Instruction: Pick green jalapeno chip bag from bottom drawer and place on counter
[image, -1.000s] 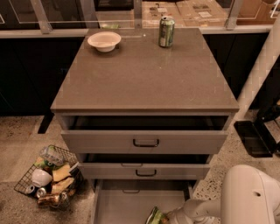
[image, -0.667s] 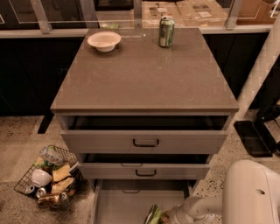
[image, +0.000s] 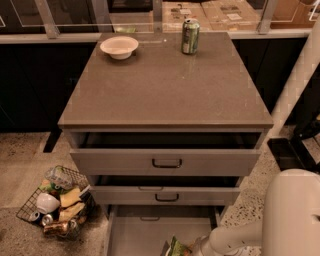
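Observation:
The green jalapeno chip bag (image: 175, 247) is held in my gripper over the bottom drawer (image: 135, 230), at the lower edge of the view, and only its top part shows. My gripper (image: 196, 249) is at the end of the white arm (image: 235, 237), which reaches in from the lower right. It holds the bag, low over the drawer, and is mostly cut off by the frame edge. The counter (image: 165, 85) is the grey-brown top of the cabinet above.
A white bowl (image: 119, 47) and a green soda can (image: 190, 36) stand at the back of the counter. The two upper drawers (image: 166, 162) are pulled partly open above the bottom one. A wire basket of trash (image: 55, 202) sits on the floor to the left.
The arm's white body has shifted slightly to the right. The gripper has risen, holding the bag, and the bag has shifted and turned.

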